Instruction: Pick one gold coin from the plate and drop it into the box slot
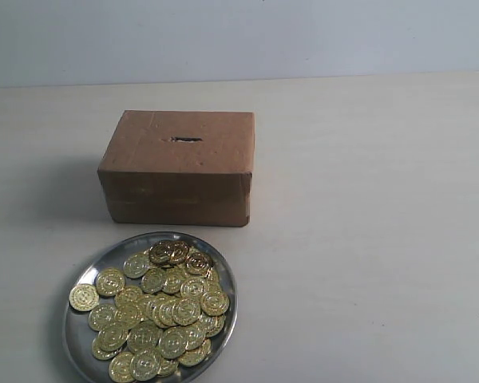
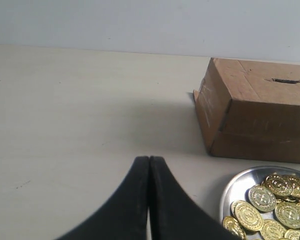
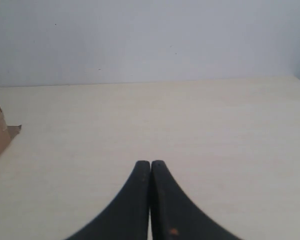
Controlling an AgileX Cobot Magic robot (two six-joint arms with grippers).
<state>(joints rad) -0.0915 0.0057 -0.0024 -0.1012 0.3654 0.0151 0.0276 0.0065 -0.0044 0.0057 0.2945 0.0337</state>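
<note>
Coins first: a gold heap fills the plate at the near edge of the table, left of centre. One coin sits out on the plate's left rim, partly clear of the rest. Just beyond the plate, a narrow strip of table between them, stands the box. The slot shows as a dark slit in its top face, in the middle. No coin is near it.

Neither arm shows in the wide view. Left gripper: jaws pressed together, nothing between them, over bare table and apart from plate and box, both of which its camera takes in. Right gripper: same story, jaws clenched on nothing, out over bare table with only a corner of the box at the edge of its camera.

So I'd call this the very start; the reach for a coin hasn't begun. Left arm looks the better placed. Next it needs to spread its jaws, come over the plate and settle on a single coin. That loner on the rim looks easiest to pinch without dragging neighbours. Thin, flat, on slick metal: a tricky grab, I reckon.
</note>
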